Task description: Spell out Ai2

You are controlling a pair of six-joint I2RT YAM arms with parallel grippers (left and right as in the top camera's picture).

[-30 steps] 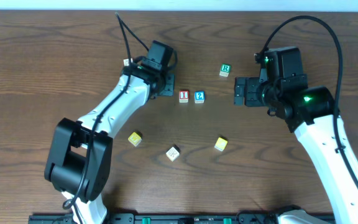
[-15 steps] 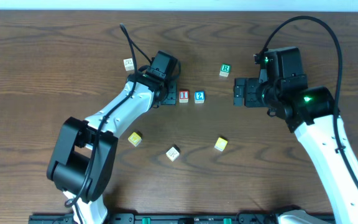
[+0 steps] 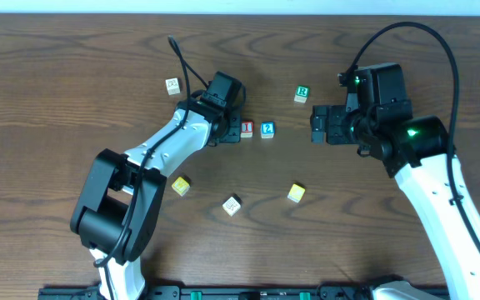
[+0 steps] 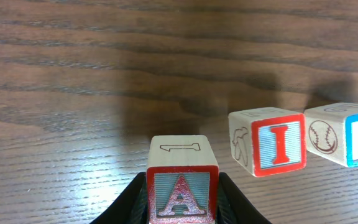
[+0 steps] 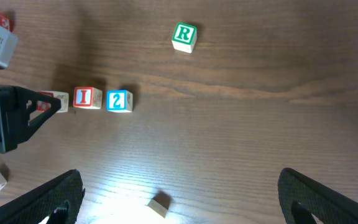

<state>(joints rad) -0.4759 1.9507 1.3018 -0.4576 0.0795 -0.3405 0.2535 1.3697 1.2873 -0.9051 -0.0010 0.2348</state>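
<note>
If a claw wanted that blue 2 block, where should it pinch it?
Probably from above, pinching the 2 cube on its faces toward and away from the arms' bases. The I cube sits too close beside it for a finger between them, but those faces have bare table next to them. It lies flat, so pads should seat well.

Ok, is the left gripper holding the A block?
Yes, the left gripper has a finger pressed against each side of the A block in the left wrist view.
</note>
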